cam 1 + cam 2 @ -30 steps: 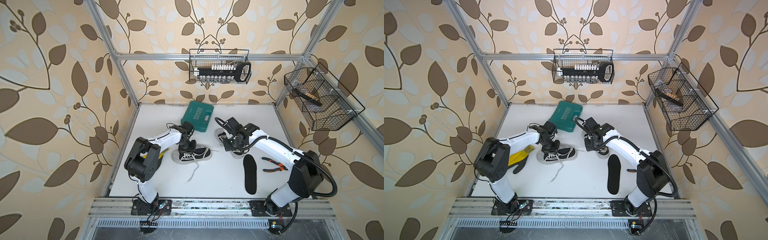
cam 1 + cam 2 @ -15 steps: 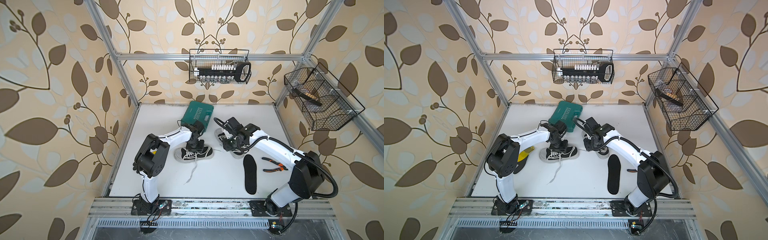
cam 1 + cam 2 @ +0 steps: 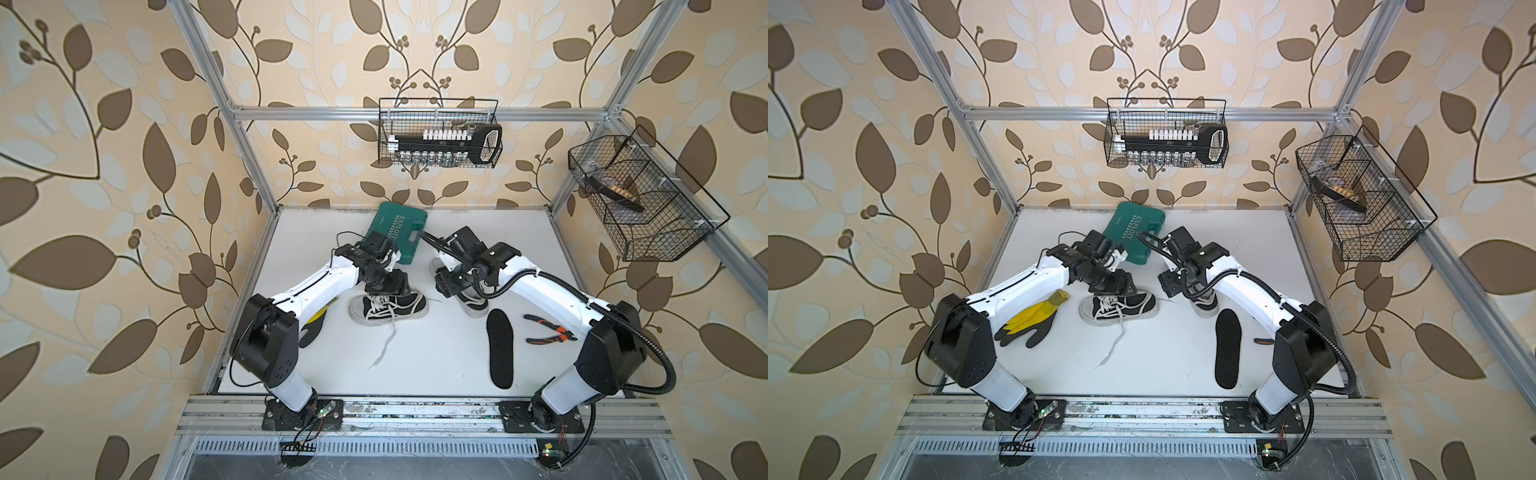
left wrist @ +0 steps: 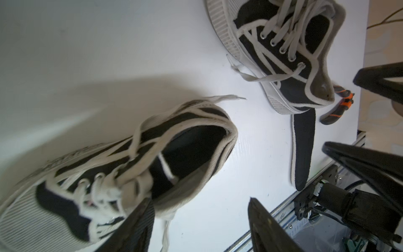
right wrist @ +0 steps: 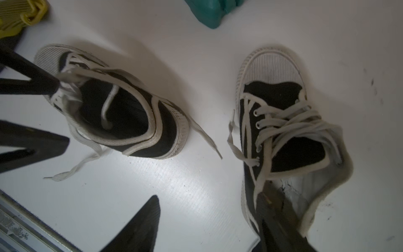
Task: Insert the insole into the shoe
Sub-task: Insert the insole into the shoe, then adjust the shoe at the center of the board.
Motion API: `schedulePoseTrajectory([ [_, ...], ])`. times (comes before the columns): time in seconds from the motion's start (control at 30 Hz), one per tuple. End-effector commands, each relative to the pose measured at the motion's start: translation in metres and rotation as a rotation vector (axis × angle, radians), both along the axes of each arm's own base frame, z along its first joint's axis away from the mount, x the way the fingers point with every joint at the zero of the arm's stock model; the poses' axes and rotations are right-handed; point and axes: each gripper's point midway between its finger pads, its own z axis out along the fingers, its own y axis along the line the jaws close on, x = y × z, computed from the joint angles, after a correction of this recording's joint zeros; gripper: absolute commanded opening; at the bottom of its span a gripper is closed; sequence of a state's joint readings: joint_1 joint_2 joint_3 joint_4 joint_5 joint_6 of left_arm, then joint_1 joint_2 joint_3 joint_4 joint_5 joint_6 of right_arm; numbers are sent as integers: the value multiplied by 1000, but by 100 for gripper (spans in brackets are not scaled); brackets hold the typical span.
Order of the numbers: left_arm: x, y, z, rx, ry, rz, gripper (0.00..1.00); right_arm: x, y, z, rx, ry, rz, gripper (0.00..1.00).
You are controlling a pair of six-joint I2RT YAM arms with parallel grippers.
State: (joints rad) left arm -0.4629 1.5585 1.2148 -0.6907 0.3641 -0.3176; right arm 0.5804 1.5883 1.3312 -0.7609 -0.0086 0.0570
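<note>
1. The left gripper (image 4: 200,218) is seen with its jaws set wide apart, and nothing is clamped between them.
2. One of its fingers (image 4: 135,227) is placed at the side of the first sneaker (image 4: 104,165), close to the laces. The other finger is held over the bare white table (image 4: 65,54). Whether the first finger actually presses on the canvas cannot be told.
3. The right gripper (image 5: 209,218) is likewise spread wide, with nothing gripped.
4. One of its fingers (image 5: 277,220) is set at the heel opening of the second sneaker (image 5: 281,104), over a pale, worn lining. The other finger is held over the table beside that sneaker.
5. In both top views each gripper is found directly above its own sneaker. The two sneakers stand apart on their soles near the middle of the table.
6. The black insole (image 3: 500,347) is laid flat on the table, outside both sneakers. One end is just beside the heel of the second sneaker. It lies between that sneaker and a pair of orange-handled pliers (image 3: 546,332), and it is touched by neither gripper.
7. A green tool case (image 3: 397,235) is seen at the back of the table, behind both grippers.
8. A yellow-and-black glove (image 3: 1027,326) is spread beside the left arm.
</note>
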Motion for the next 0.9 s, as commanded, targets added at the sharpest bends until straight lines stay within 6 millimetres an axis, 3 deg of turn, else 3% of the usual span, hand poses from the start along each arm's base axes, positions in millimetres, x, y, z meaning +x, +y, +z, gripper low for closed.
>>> schedulePoseTrajectory([
  [0.0,-6,34,21,-61,-50,80,70,3,26,11,59,-102,164,69],
  [0.2,-24,94,26,-56,-84,196,75,-2,72,-13,66,-56,401,69],
  [0.37,-32,120,19,-94,-40,285,75,6,97,-43,43,-4,545,66],
  [0.6,-42,132,0,-69,-15,357,76,17,128,-71,-2,42,636,54],
  [0.77,-47,138,-12,-42,42,387,77,17,139,-78,53,58,621,29],
  [0.87,-46,136,-12,-69,36,395,77,12,138,-83,32,67,644,29],
])
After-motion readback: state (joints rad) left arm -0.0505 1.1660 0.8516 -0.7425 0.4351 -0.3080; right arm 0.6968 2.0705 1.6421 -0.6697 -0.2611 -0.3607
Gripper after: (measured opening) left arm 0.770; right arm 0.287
